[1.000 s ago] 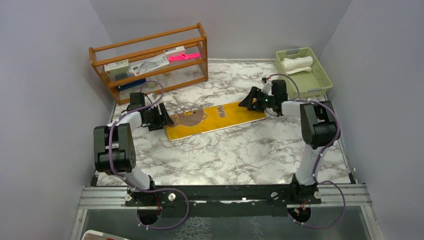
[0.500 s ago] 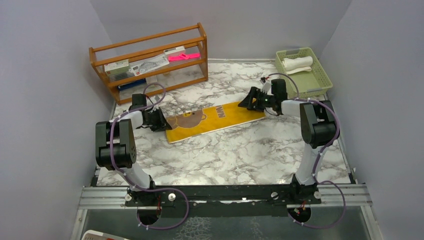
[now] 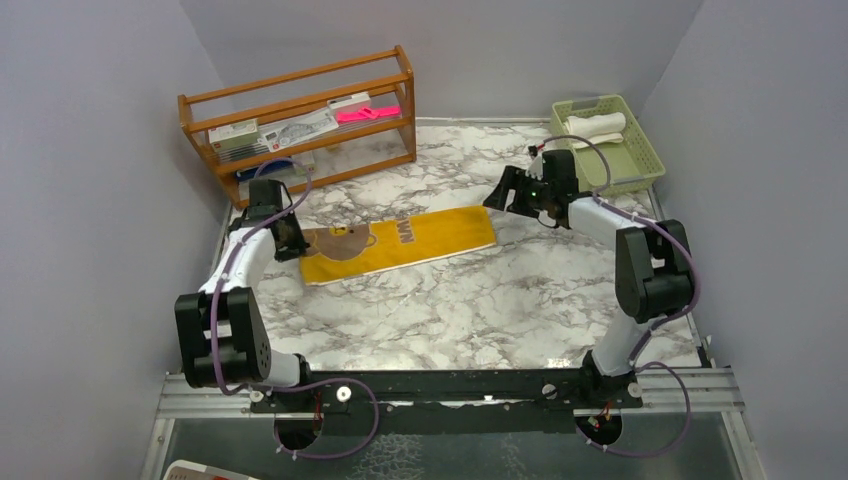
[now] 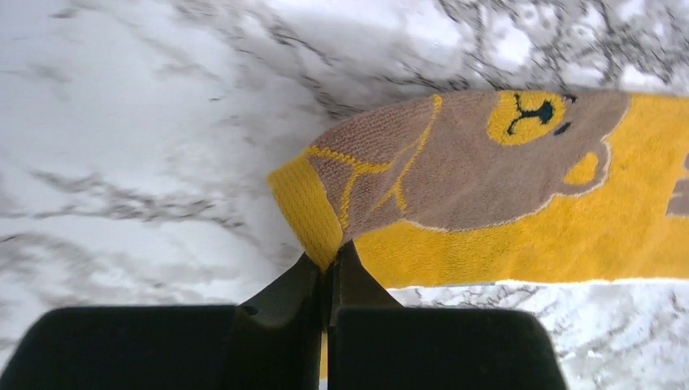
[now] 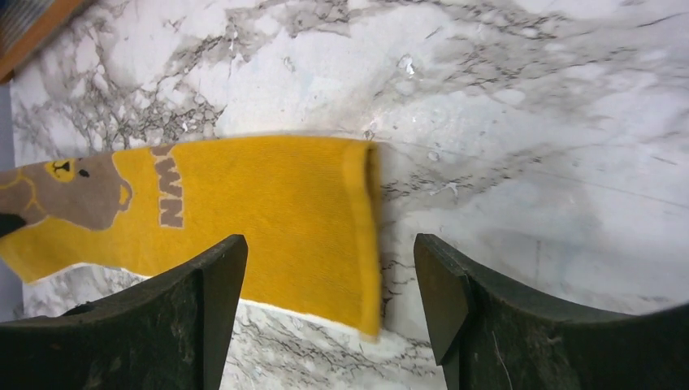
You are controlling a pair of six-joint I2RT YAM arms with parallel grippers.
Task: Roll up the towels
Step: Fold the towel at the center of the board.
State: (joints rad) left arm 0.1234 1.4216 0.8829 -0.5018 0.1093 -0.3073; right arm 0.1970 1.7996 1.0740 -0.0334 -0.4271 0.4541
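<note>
1. The mustard towel [image 3: 400,243] has slid left, closer to the wooden rack [image 3: 300,77]. The left arm dragged it there, while the right arm let go and lifted clear.
2. Left gripper [image 4: 329,264]: just in front of the rack's left end. Its jaws are pressed together on the middle of the towel's hemmed left end, which is lifted and creased into a small peak.
3. The mustard towel lies in front of the rack and a little to its right. It is stretched nearly flat across the marble table [image 3: 450,310], with the brown bear [image 4: 487,154] at its left end and brown lettering beside it. It is looped terry with a smoother woven band at each short end, soft and limp, so it should crease wherever it is pinched.
4. Right gripper [image 5: 325,252]: right of the rack, above the towel's free end. Its jaws are spread wide and hold nothing.
5. My reading is that the towel is being laid out straight and rolling has not begun. The step should go best if the pull keeps the cloth taut and square, the pinched end is set down flat, and the first turn starts tight along one short hem.
6. Far right of the rack, the cream towel [image 3: 595,127] sits rolled in the pale green slotted basket [image 3: 640,165].
</note>
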